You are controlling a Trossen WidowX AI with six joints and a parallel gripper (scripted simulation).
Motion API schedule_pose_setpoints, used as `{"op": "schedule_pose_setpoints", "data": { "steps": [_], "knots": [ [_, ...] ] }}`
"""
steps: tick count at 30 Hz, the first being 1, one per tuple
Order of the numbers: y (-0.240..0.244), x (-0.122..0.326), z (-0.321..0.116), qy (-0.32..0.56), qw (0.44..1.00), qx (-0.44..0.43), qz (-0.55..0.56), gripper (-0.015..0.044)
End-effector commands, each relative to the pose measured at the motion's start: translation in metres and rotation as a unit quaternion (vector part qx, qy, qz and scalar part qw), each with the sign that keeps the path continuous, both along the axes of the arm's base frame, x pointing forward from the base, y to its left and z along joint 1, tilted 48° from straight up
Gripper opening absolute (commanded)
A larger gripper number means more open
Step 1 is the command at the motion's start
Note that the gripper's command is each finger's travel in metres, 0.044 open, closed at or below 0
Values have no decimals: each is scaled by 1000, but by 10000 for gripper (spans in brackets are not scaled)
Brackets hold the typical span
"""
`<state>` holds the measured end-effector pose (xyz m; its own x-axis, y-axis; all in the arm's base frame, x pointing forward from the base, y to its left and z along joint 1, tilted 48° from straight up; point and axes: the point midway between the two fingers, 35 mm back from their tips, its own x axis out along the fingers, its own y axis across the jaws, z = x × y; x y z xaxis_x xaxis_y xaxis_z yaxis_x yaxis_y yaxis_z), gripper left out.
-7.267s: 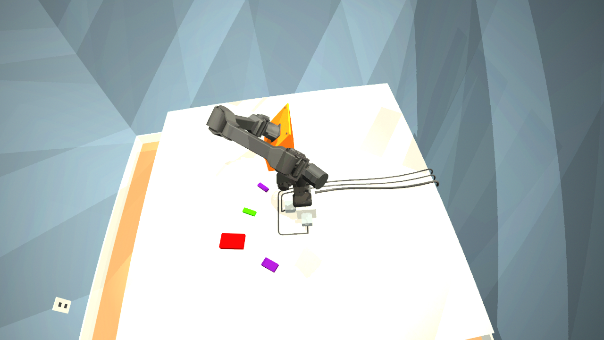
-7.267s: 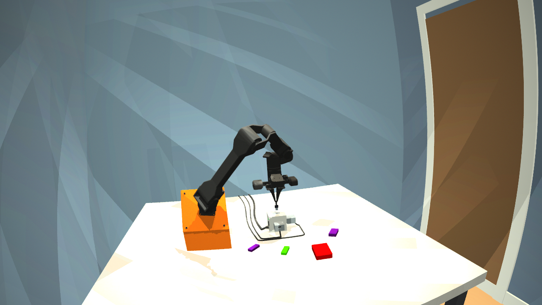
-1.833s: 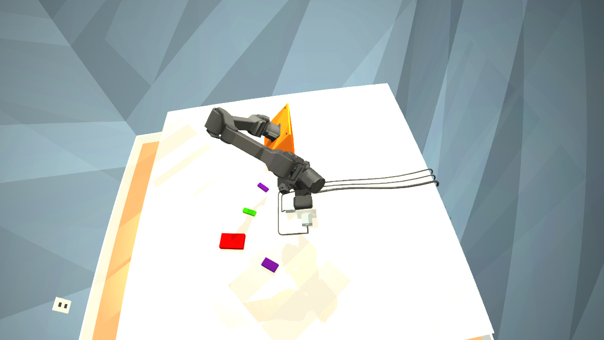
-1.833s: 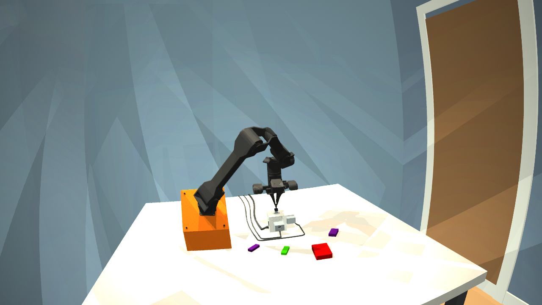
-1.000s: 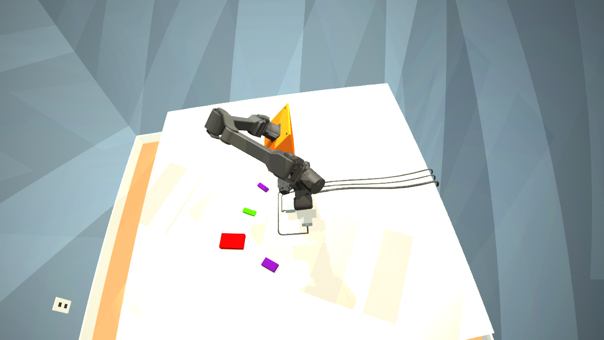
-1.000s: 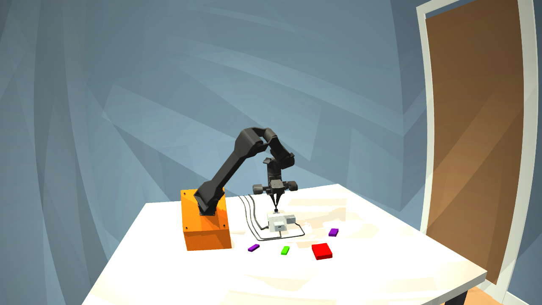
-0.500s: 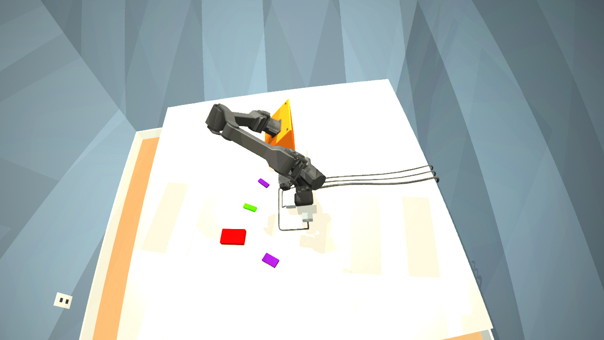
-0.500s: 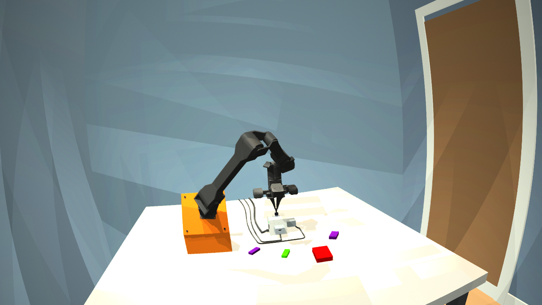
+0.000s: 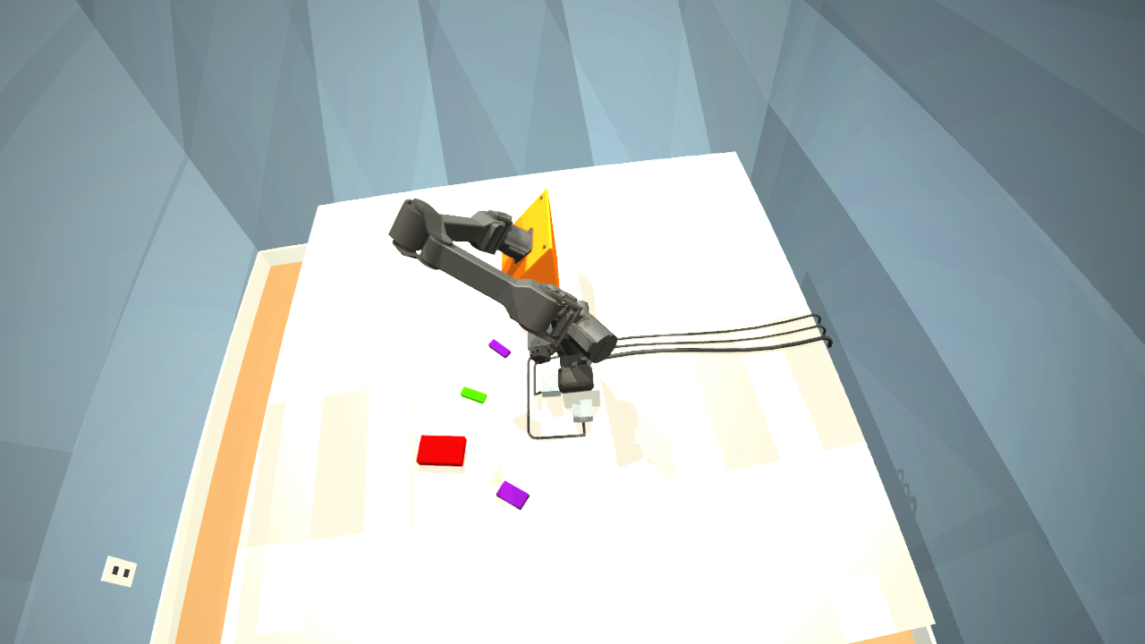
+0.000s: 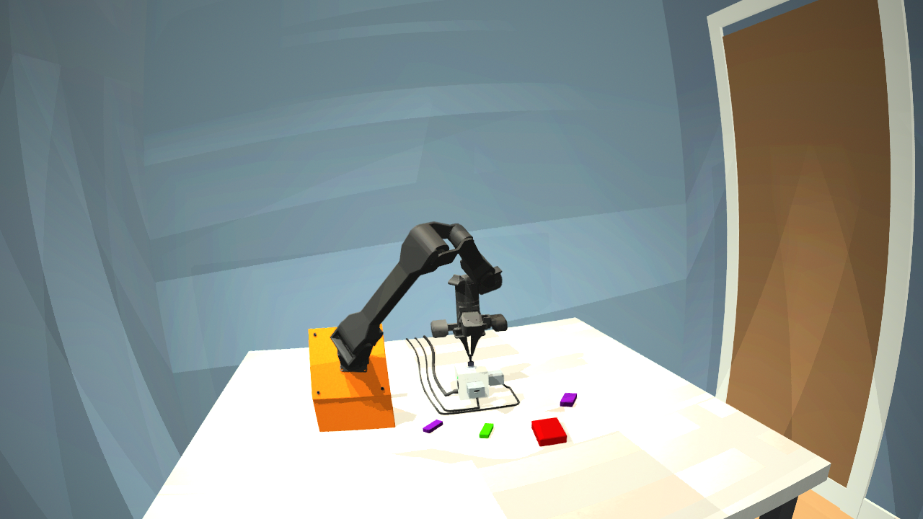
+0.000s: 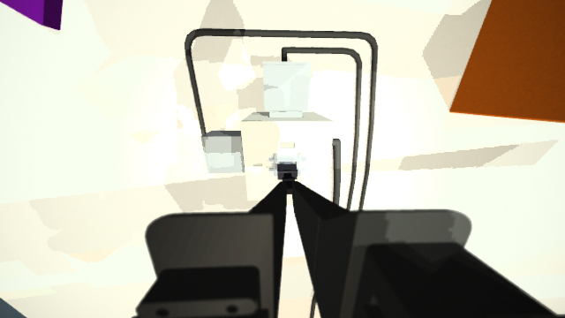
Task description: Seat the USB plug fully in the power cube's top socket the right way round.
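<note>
The white power cube (image 10: 462,378) (image 11: 260,187) stands on the table. On its top, the wrist view shows the small silvery socket (image 11: 287,157). My gripper (image 10: 470,359) (image 11: 289,187) points down over the cube and is shut on the small black USB plug (image 10: 470,364) (image 11: 287,171). The plug is upright at the socket, its black body above the cube's top. Its metal end is mostly hidden, so I cannot tell how deep it sits or which way round it is. In the top view the arm hides the plug and fingertips.
Pale adapters (image 10: 476,389) (image 10: 495,378) (image 11: 287,87) (image 11: 222,152) stick out of the cube's sides, with dark cables (image 9: 528,400) (image 11: 372,88) around it. A red block (image 9: 441,450) (image 10: 549,432), a green block (image 9: 473,394) and two purple blocks (image 9: 499,348) (image 9: 512,495) lie on the table. The orange base (image 10: 351,413) supports the arm.
</note>
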<state>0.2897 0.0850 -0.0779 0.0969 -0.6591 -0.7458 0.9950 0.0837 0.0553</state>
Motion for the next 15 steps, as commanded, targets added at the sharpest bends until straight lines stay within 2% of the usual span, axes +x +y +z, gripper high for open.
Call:
{"op": "schedule_pose_setpoints", "data": {
  "steps": [1,15],
  "knots": [
    [-2,-1,-2,3,1000,-4,3,0],
    [-3,-1,-3,3,1000,-4,3,0]
  ]
}}
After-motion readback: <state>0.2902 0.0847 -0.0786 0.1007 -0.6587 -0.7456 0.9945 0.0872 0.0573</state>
